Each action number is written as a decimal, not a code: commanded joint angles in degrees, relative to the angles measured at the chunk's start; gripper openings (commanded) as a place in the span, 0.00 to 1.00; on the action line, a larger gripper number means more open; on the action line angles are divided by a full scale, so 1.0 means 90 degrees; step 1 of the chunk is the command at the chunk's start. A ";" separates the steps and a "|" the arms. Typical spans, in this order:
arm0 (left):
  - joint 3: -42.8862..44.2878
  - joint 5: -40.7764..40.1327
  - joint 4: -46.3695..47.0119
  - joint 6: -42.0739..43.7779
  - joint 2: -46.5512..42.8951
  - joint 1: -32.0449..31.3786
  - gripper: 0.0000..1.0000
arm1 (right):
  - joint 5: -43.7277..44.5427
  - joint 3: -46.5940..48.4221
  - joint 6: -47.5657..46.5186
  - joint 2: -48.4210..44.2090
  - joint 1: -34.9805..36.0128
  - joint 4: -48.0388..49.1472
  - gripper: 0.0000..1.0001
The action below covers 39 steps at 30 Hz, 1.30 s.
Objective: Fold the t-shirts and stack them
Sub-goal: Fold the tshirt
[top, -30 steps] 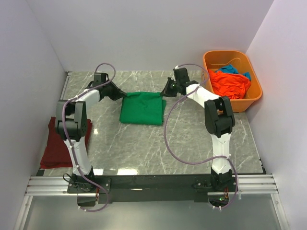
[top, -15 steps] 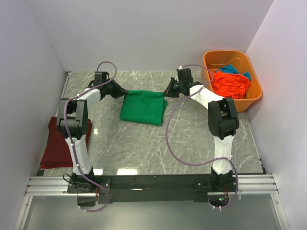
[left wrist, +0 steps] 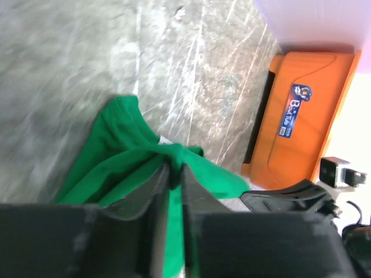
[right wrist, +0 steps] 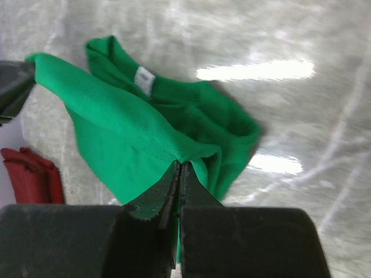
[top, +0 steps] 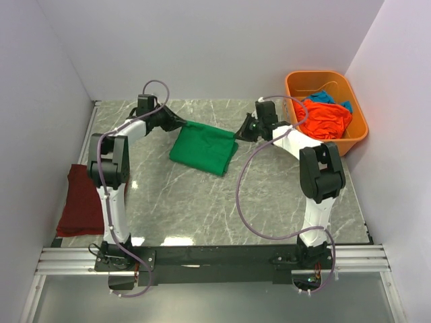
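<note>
The bright green t-shirt (top: pixel 202 148) lies folded in the middle of the table, its far edge lifted between both grippers. My left gripper (top: pixel 183 123) pinches the far left corner; in the left wrist view the jaws (left wrist: pixel 175 169) stand nearly together with green cloth (left wrist: pixel 116 156) bunched between them. Over at the far right corner, my right gripper (top: pixel 237 134) is shut on the cloth, its fingertips (right wrist: pixel 179 165) clamped on a fold of the green shirt (right wrist: pixel 127 127). A dark red t-shirt (top: pixel 77 202) lies folded at the table's left edge.
An orange plastic tub (top: pixel 326 74) stands at the back right and holds an orange t-shirt (top: pixel 324 116) and a blue one (top: pixel 323 97). The tub's side (left wrist: pixel 301 116) also shows in the left wrist view. White walls close in the table on three sides.
Both grippers have moved right with the green shirt's far edge. The shirt has shifted right and turned slightly. The left jaws have parted slightly.
</note>
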 commanded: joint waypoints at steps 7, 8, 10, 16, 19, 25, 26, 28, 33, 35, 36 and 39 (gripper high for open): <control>0.0671 0.0235 0.0598 0.0350 0.0355 -0.0034 0.65 | 0.0191 -0.0278 0.0022 0.0058 -0.0501 0.0170 0.26; 0.0555 0.0156 0.0588 0.0371 0.0267 0.0024 0.66 | 0.0210 -0.0346 0.0013 0.0019 -0.0531 0.0160 0.32; 0.0321 -0.0106 0.0647 0.0322 -0.0094 0.0063 0.65 | 0.0385 -0.0386 -0.0036 -0.0176 -0.0531 0.0014 0.36; -0.0071 -0.1764 -0.0610 0.0692 -0.0515 -0.0112 0.41 | 0.0884 -0.0755 -0.0056 -0.0723 -0.0317 -0.0251 0.38; -0.0149 -0.2363 -0.0994 0.0771 -0.0515 -0.0229 0.34 | 0.1001 -0.0981 -0.0065 -0.0879 0.0025 -0.0076 0.42; -0.0617 -0.3028 -0.1199 0.0713 -0.0554 -0.0512 0.27 | 0.1197 -0.1314 -0.0027 -0.0803 0.0552 0.0170 0.56; -0.0753 -0.3096 -0.1199 0.0693 -0.0573 -0.0580 0.24 | 0.1216 -0.1352 -0.0007 -0.0734 0.0621 0.0179 0.56; -0.0822 -0.3106 -0.1209 0.0703 -0.0593 -0.0639 0.23 | 0.1235 -0.1401 0.0012 -0.0714 0.0641 0.0189 0.56; -0.1086 -0.3175 -0.1297 0.0723 -0.0730 -0.0980 0.17 | 0.1382 -0.1373 -0.0007 -0.0529 0.0631 0.0111 0.53; -0.1291 -0.3184 -0.1239 0.0635 -0.0885 -0.1098 0.15 | 0.1402 -0.1333 -0.0036 -0.0451 0.0631 0.0101 0.53; -0.1514 -0.3271 -0.1229 0.0596 -0.0964 -0.1215 0.14 | 0.1421 -0.1275 -0.0084 -0.0354 0.0631 0.0053 0.53; -0.2090 -0.3263 -0.1063 0.0381 -0.1364 -0.1420 0.12 | 0.1577 -0.1255 -0.0134 -0.0285 0.0631 0.0004 0.53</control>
